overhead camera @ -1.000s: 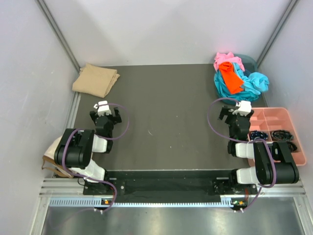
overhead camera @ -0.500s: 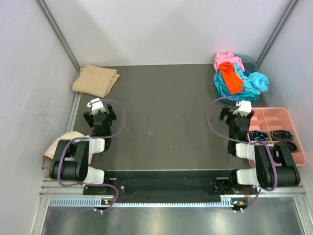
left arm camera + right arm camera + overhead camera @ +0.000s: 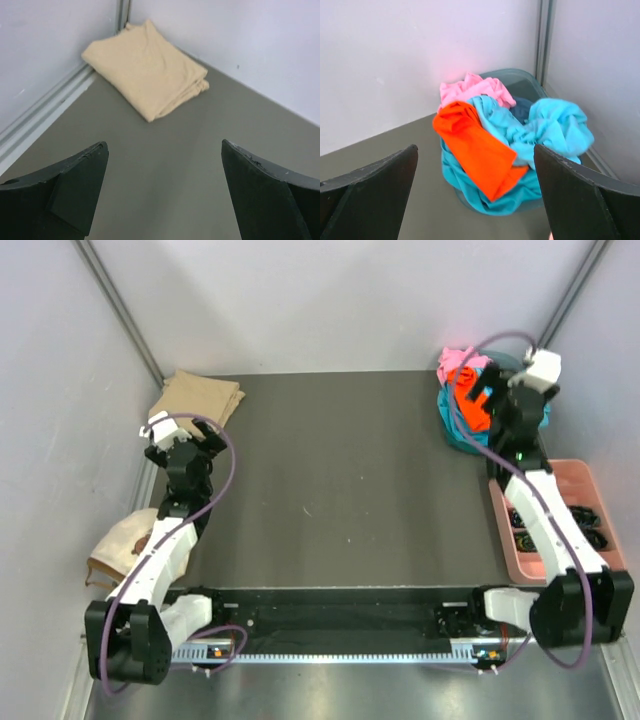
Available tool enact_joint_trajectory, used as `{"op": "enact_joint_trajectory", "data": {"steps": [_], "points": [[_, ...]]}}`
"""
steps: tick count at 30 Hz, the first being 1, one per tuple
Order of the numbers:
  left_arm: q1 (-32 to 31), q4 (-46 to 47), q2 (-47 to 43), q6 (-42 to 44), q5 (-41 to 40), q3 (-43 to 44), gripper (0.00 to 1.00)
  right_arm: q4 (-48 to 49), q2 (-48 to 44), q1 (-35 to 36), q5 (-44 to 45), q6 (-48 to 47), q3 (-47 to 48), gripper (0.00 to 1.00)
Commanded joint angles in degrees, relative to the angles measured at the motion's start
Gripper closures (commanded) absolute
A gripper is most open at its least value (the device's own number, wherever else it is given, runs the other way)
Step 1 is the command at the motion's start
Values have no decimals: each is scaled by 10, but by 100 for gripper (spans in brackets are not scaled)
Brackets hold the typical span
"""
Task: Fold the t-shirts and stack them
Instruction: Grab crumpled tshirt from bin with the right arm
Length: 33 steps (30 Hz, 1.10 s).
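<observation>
The left tool (image 3: 164, 145) stands with its two fingers spread wide and nothing between them. Bare grey table (image 3: 150, 170) shows in the gap. Ahead of it, a little toward its left finger, lies the tan t-shirt (image 3: 147, 70), folded into a flat, layered rectangle. It sits in the far corner of the table, close against the wall rail, and it is clearly apart from both fingertips.

The right tool (image 3: 475, 147) is also spread wide and grips nothing. Straight ahead of it and lower down, framed between its fingers in the right wrist view, is a loose heap of t-shirts in a shallow teal basin (image 3: 520, 76). The orange t-shirt (image 3: 480, 155) is draped over the front of the heap, nearest the tool. The pink t-shirt (image 3: 472, 90) is bunched behind it, against the back wall. The teal t-shirts (image 3: 555, 125) are crumpled on the side of the tool's right finger and also wrap under the orange one. None of these shirts is folded, and neither finger touches the cloth. In the top view the right tool hangs over the near edge of this heap.

Behind the right tool, alongside its arm, the pink tray (image 3: 565, 472) rests at the table's edge with small dark items in its compartments. Behind the left tool, beside its arm and off the table's edge, lies a cream rounded thing (image 3: 118, 545).
</observation>
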Motion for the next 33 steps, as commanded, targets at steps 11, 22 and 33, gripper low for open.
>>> {"op": "enact_joint_trajectory", "data": {"steps": [11,22,33], "points": [[-2,-194,29,-101,98,73,1,-363,364,7,51,-86,477,1],[-2,-187,45,-97,61,60,1,-305,382,7,32,-116,439,1],[-2,-195,52,-94,45,64,1,-362,441,20,-38,-95,501,1]]}}
